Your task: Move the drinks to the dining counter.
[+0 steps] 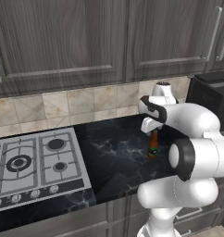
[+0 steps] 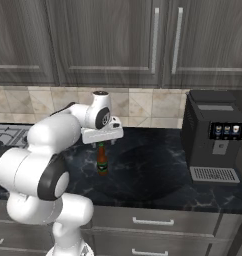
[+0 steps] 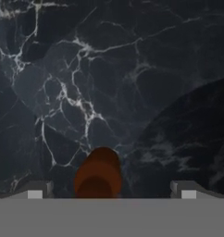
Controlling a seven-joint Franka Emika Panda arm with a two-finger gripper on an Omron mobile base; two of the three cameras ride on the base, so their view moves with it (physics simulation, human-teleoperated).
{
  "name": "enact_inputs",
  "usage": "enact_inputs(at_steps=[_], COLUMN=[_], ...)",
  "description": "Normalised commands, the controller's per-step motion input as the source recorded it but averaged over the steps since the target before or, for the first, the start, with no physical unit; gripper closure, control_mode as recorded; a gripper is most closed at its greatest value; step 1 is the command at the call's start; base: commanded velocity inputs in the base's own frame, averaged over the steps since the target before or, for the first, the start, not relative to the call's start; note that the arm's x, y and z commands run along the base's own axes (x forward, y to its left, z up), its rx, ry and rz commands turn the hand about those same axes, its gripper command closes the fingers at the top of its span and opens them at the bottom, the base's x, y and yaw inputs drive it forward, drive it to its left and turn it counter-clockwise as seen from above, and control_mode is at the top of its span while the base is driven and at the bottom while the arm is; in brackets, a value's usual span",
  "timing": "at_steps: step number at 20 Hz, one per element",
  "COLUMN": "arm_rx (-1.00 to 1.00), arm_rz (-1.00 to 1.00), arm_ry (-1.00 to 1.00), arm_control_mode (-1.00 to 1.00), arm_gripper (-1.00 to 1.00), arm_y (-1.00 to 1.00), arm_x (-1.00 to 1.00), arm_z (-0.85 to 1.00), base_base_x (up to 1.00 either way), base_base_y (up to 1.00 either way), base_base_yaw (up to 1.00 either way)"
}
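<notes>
Brown bottle (image 2: 102,161) is standing upright mid-counter (image 2: 158,175), directly beneath the released gripper (image 2: 101,143), neck rising between its jaws

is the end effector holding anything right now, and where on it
Nothing is held. The end effector is open just above the bottle, fingers either side of its neck without touching.

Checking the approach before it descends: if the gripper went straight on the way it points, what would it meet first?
Likely the bottle: the open gripper points down right above it, fingers either side, counter beneath.
</notes>
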Motion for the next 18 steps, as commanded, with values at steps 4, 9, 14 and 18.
enact_inputs(at_steps=[4,9,14,18], arm_rx=[0.01,0.0,0.0,0.0], arm_rz=[0.0,0.0,0.0,0.0], arm_ry=[-0.01,-0.04,-0.04,-0.08], arm_control_mode=[-1.0,-1.0,-1.0,-1.0], arm_gripper=[-1.0,-1.0,-1.0,-1.0], arm_y=[0.06,0.13,0.02,-0.06], arm_x=[-0.12,-0.21,-0.05,-0.04], arm_z=[-0.09,-0.01,0.0,-0.02], base_base_x=[0.0,0.0,0.0,0.0], base_base_y=[0.0,0.0,0.0,0.0], base_base_yaw=[0.0,0.0,0.0,0.0])
